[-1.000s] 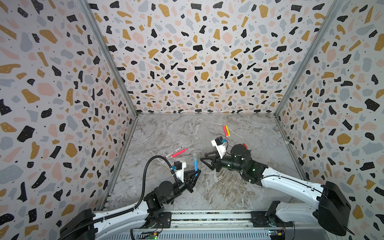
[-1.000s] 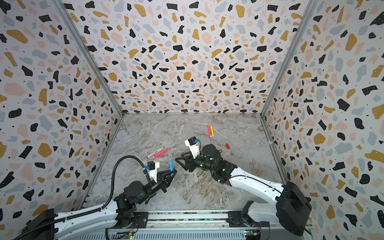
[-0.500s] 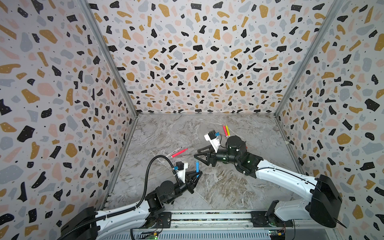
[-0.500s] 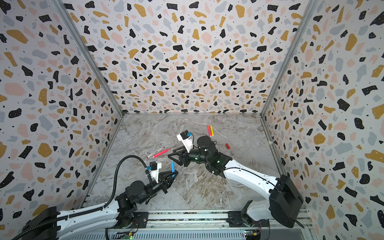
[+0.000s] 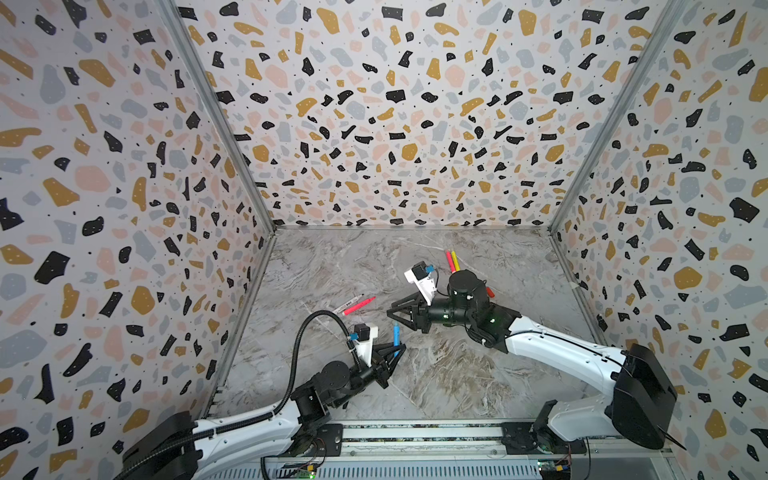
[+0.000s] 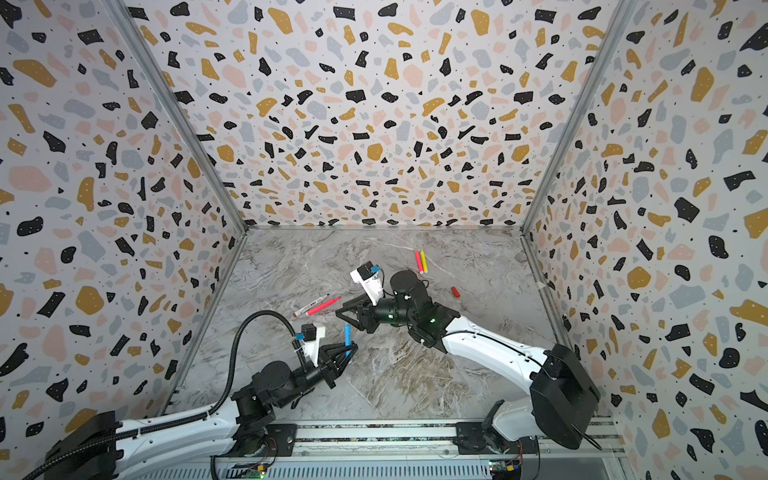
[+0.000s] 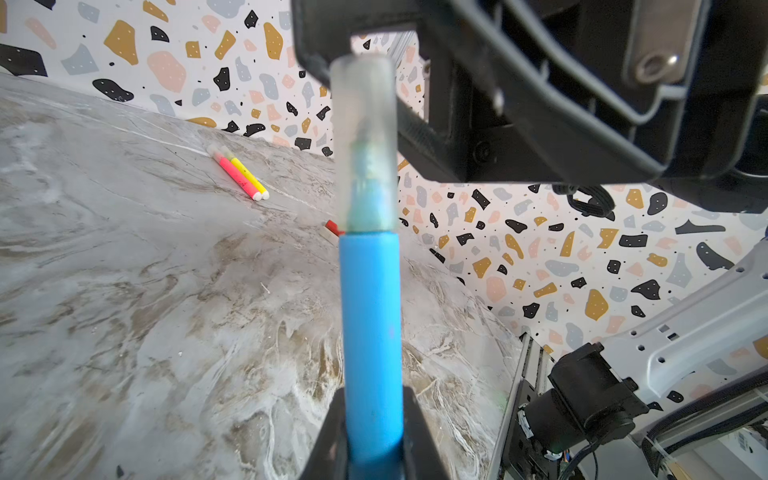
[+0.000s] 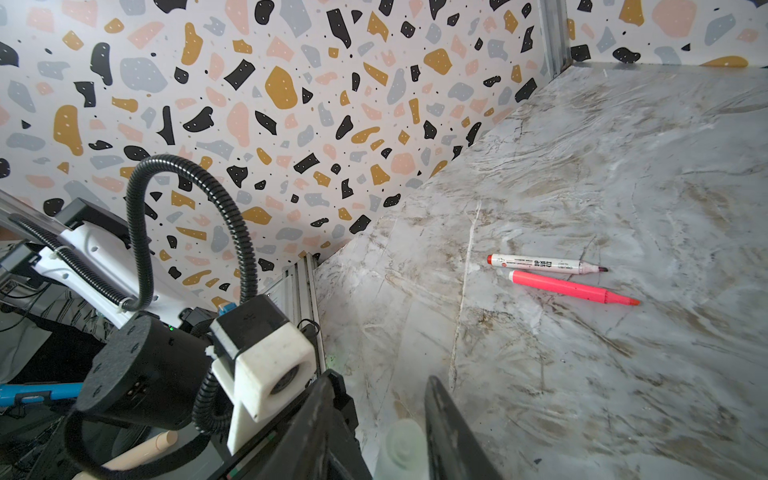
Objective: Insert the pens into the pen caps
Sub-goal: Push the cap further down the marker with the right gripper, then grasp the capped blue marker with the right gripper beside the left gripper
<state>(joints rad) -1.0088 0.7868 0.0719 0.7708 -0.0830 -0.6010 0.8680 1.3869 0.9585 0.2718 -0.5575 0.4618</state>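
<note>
Cap (image 7: 365, 141) encloses the blue pen (image 7: 371, 332) tip.

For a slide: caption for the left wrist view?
Left gripper holds the blue pen, frosted cap on its tip, right gripper straddling the cap.

The right gripper (image 5: 394, 318) now reaches farther toward the desk's left edge than a second ago, its arm stretched out behind it. Back then it hung apart from the blue pen (image 5: 396, 336); now its fingertips sit right at the pen's upper end, and the clear cap (image 7: 362, 141) between them covers the tip. The left gripper (image 5: 395, 352) and its pen stand slightly nearer the front edge.
</note>
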